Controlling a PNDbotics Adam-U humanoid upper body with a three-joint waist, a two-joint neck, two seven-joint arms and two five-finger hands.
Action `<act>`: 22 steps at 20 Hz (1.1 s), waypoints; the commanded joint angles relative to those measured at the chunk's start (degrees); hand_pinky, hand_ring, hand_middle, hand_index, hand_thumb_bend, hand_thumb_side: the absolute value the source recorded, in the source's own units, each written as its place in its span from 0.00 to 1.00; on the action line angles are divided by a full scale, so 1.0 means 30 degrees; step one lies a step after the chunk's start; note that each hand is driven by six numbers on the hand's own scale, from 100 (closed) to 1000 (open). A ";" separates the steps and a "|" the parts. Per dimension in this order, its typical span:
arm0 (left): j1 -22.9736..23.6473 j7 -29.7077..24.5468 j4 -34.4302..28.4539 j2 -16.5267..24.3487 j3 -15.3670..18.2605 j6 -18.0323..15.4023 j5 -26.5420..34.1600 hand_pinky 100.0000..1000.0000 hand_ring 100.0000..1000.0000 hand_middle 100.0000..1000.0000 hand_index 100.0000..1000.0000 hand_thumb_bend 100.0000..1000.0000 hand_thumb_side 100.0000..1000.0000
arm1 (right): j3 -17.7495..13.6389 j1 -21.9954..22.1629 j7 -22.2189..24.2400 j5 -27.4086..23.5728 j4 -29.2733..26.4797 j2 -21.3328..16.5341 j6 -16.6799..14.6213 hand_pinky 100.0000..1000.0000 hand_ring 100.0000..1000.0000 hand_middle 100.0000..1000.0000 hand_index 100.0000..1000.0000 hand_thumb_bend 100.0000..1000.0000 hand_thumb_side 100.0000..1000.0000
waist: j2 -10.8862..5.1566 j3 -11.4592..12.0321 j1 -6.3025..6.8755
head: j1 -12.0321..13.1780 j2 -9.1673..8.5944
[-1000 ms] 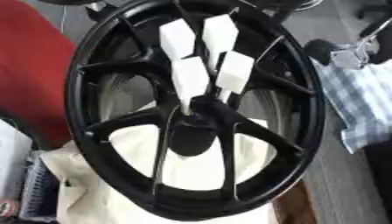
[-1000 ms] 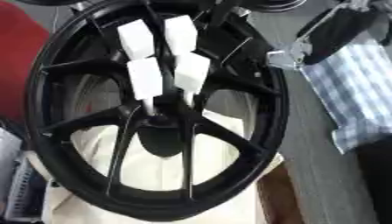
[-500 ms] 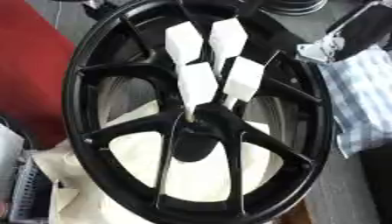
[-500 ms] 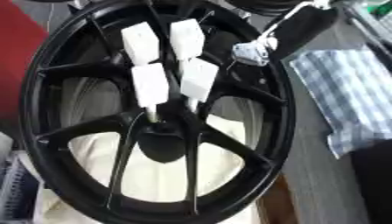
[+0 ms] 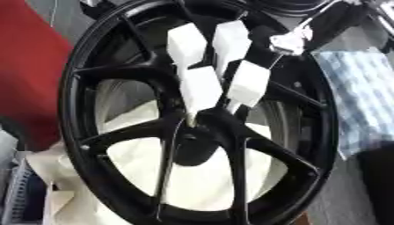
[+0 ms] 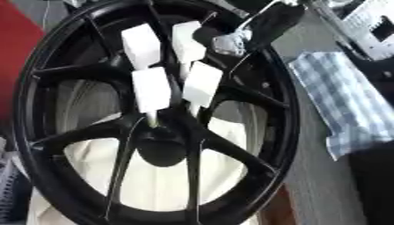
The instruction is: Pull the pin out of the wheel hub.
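We see the wheel hub (image 5: 192, 132), a black multi-spoke rim, filling most of both views, lying over a pale cloth (image 5: 192, 176) that shows through the spoke gaps; four pins with white block-shaped heads (image 5: 202, 88) stand in a tight cluster just above the centre bore (image 5: 192, 149), thin shanks running down into the hub; none looks pulled, so we judge the task as not yet started on the part itself: approach under way, grasp and extraction all still to do; the right hand (image 6: 254, 26) comes in from the upper right, dark with a silver piece near its tip, sitting over the upper rim just beside the top-right white head, apparently not touching it; whether its fingers are open or curled we cannot tell; the left hand does not show in either view; pin long axes run from the white heads down toward the bore, heads fanned up and away from centre, so we reckon the pull wants to go along that line, up and out from the hub; a checked cloth (image 6: 346, 101) lies to the right of the rim over the grey floor (image 6: 308, 176); something red (image 5: 31, 66) sits at left.
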 commanded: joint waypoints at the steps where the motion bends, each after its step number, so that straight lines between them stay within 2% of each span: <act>1: -0.0212 0.0056 -0.0416 0.0378 0.0145 -0.0053 -0.0036 0.76 0.78 0.55 0.73 0.00 0.62 | -0.0091 -0.0263 0.0062 0.0397 0.0098 -0.0315 0.0000 0.91 1.00 0.95 0.91 0.13 0.35 | -0.0266 0.0043 0.0061 | 0.0029 -0.0265; 7: -0.0162 0.0115 -0.0416 0.0344 0.0202 -0.0034 -0.0059 0.76 0.78 0.55 0.73 0.00 0.62 | -0.0027 -0.0098 0.0498 0.0665 0.0266 -0.0189 0.0009 0.91 1.00 0.96 0.91 0.16 0.38 | -0.0158 0.0112 -0.0038 | 0.0011 -0.0227; 11: -0.0201 0.0109 -0.0416 0.0329 0.0193 -0.0055 -0.0074 0.76 0.77 0.55 0.73 0.00 0.62 | -0.0064 -0.0094 0.0592 0.0728 0.0386 -0.0139 0.0068 0.91 1.00 0.95 0.91 0.17 0.37 | -0.0089 0.0146 -0.0098 | -0.0032 -0.0212; 22: -0.0202 0.0169 -0.0416 0.0284 0.0231 -0.0058 -0.0129 0.77 0.75 0.55 0.72 0.00 0.63 | 0.0072 0.0229 -0.0270 0.2643 0.0906 0.0053 0.0098 0.89 0.98 0.90 0.88 0.19 0.34 | 0.0166 0.0328 -0.0306 | -0.0261 -0.0332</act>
